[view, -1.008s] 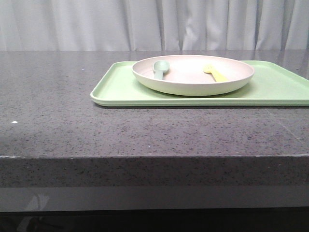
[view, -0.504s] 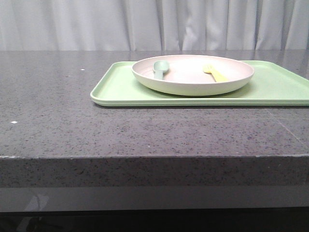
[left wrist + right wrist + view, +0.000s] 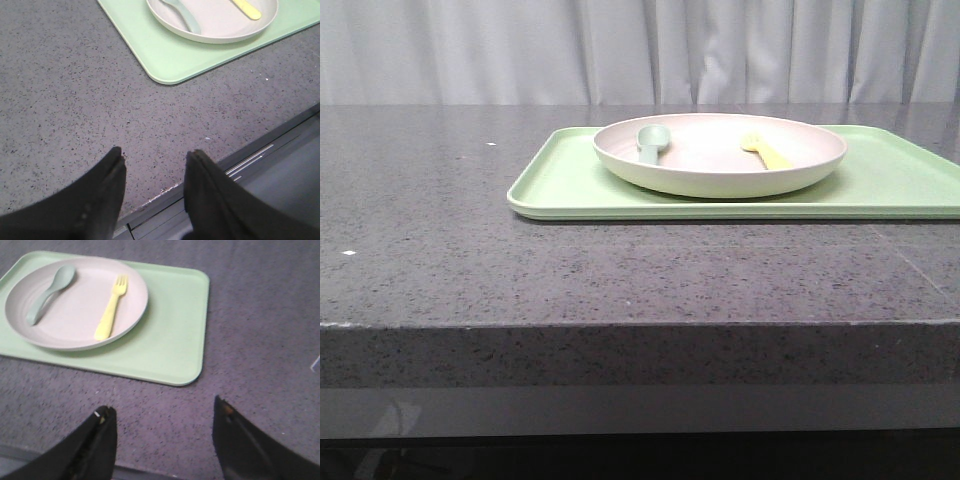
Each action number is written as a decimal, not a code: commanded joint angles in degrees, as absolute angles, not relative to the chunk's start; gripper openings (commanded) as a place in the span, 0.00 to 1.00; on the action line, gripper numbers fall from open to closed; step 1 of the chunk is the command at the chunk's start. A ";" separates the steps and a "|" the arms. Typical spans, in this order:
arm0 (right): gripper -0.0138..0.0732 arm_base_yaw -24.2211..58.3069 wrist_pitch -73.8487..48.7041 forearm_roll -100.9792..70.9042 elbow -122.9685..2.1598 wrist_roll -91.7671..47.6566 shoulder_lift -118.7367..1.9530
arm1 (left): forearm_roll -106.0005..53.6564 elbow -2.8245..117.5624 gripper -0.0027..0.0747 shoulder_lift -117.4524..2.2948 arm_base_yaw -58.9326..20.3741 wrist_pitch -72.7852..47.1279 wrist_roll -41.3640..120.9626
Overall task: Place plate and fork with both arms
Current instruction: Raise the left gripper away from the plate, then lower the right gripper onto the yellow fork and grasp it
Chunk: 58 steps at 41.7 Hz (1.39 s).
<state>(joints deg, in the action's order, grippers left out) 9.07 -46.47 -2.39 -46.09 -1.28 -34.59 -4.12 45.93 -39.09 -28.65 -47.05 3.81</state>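
Observation:
The pinkish-cream plate (image 3: 720, 155) sits on a light-green tray (image 3: 560, 185) on the grey stone table. The pale-yellow fork (image 3: 767, 152) lies in the plate's right half, and a grey-green spoon (image 3: 650, 143) lies in its left half. Plate (image 3: 75, 305), fork (image 3: 112, 307) and spoon (image 3: 47, 292) show in the right wrist view. Plate (image 3: 220, 22) and fork (image 3: 246, 8) also show in the left wrist view. My left gripper (image 3: 155, 157) is open and empty over the table's front edge. My right gripper (image 3: 162, 412) is open and empty near the front edge, short of the tray. Neither gripper shows in the front view.
The tray (image 3: 170, 345) reaches toward the table's right side. The table's front edge (image 3: 640, 323) runs across the front view, with a drop below it. A pale curtain (image 3: 640, 50) hangs behind the table.

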 commanded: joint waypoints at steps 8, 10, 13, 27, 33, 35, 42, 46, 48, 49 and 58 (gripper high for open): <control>0.67 19.97 -46.67 -2.73 -54.69 -4.51 -47.39 | -4.99 47.42 0.41 -39.07 -28.96 -42.99 3.98; 0.67 21.87 -46.60 -2.73 -56.07 -4.51 -49.61 | -4.99 47.42 0.41 -39.07 -28.96 -42.99 3.98; 0.67 24.05 -46.54 -2.73 -58.27 -4.51 -53.27 | -4.99 47.42 0.41 -39.07 -28.96 -42.99 3.98; 0.55 24.98 -54.49 -2.73 -73.66 -3.82 -72.22 | -4.99 47.42 0.41 -39.07 -28.96 -42.99 3.98; 0.55 24.91 -58.65 -1.26 -81.24 0.50 -80.12 | -4.99 47.42 0.41 -39.07 -28.96 -42.99 3.98; 0.55 24.91 -60.02 0.00 -83.93 2.26 -82.79 | -4.99 47.42 0.41 -39.07 -28.96 -42.99 3.98; 0.55 24.50 -63.98 2.00 -92.36 6.38 -90.71 | -4.99 47.42 0.41 -39.07 -28.96 -42.99 3.98; 0.55 22.94 -65.59 2.00 -97.00 8.14 -94.88 | -4.99 47.42 0.41 -39.07 -28.96 -42.99 3.98; 0.55 22.16 -66.12 1.86 -98.76 8.88 -96.49 | -4.99 47.42 0.41 -39.07 -28.96 -42.99 3.98; 0.55 21.69 -66.59 1.66 -99.92 8.95 -97.50 | -4.99 47.42 0.41 -39.07 -28.96 -42.99 3.98; 0.55 19.01 -68.32 0.58 -107.20 10.09 -103.99 | -4.99 47.42 0.41 -39.07 -28.96 -42.99 3.98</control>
